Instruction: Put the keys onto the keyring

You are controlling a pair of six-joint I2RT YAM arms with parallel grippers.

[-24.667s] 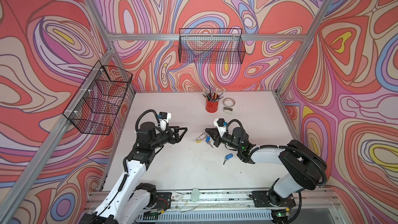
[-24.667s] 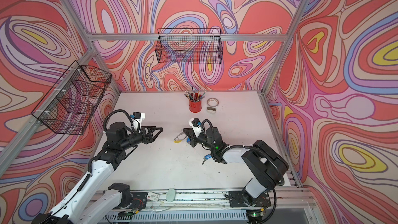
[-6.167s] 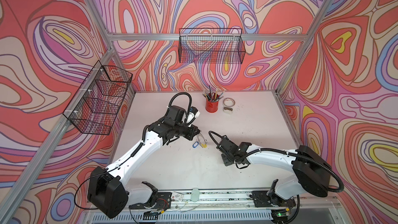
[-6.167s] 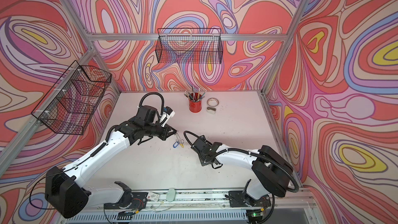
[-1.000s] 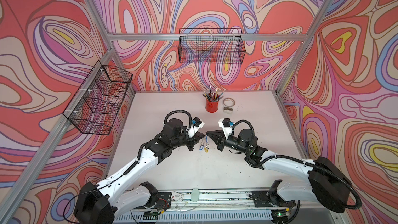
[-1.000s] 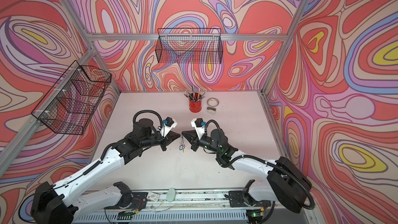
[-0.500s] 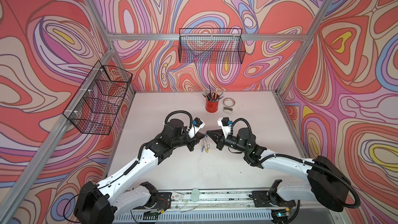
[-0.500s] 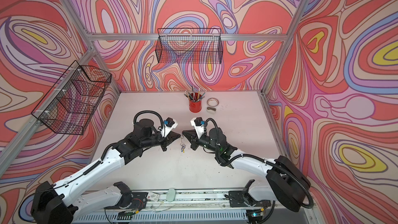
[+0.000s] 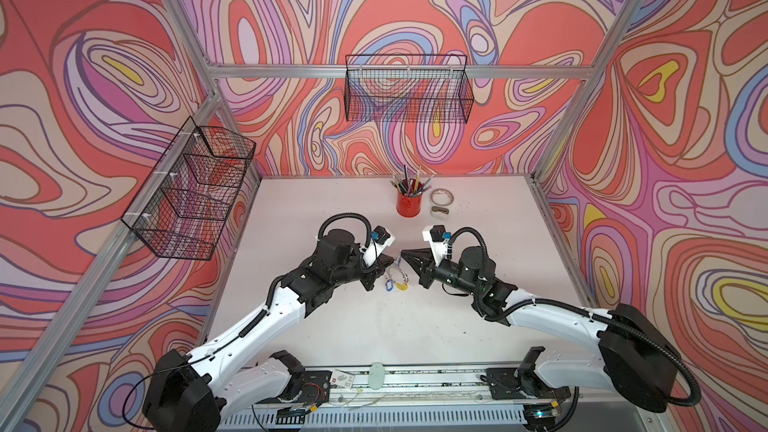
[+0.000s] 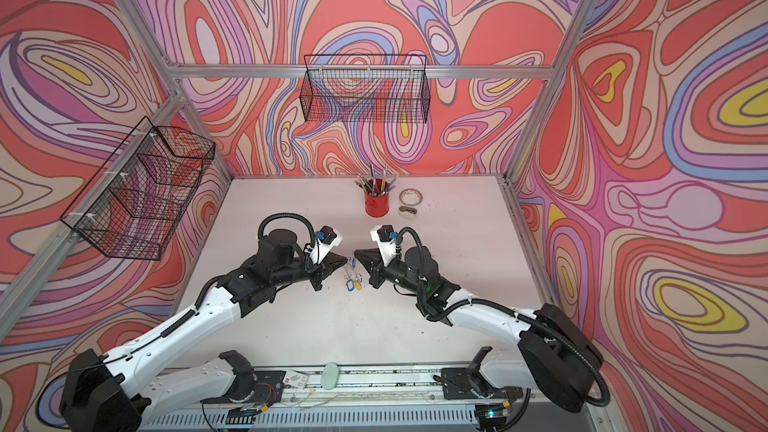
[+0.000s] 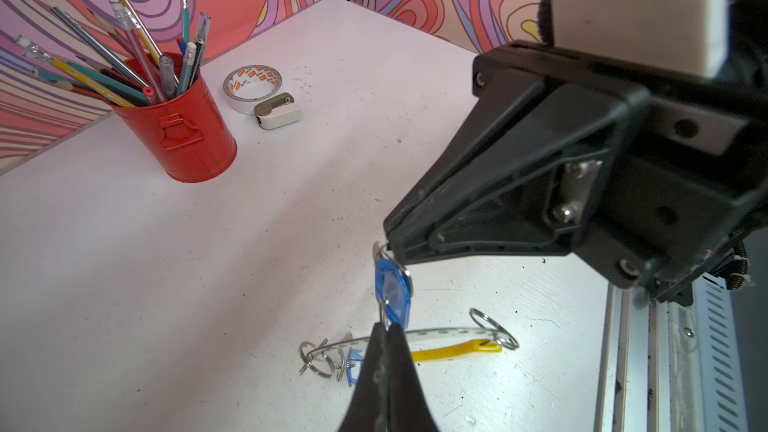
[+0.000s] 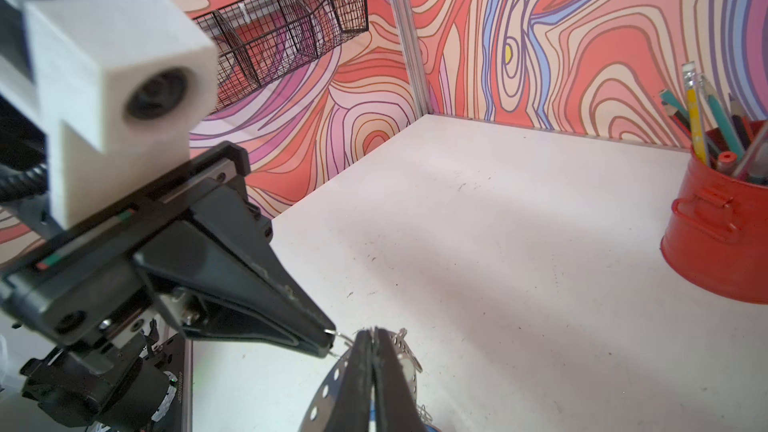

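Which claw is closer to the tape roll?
Right, narrowly. The tape roll lies farther back and right of the right claw; the left claw faces it tip to tip, slightly farther left.

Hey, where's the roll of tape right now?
In both top views the tape roll lies at the back of the table, just right of the red pencil cup.

Key (image 11: 392, 290) between left pincer (image 11: 387, 327) and right pincer (image 11: 390, 245), over worktop (image 11: 208, 263) middle; keyring (image 11: 453, 332) just in front. Pencil cup (image 11: 183, 135) behind; tape roll (image 11: 249, 73) right of cup.
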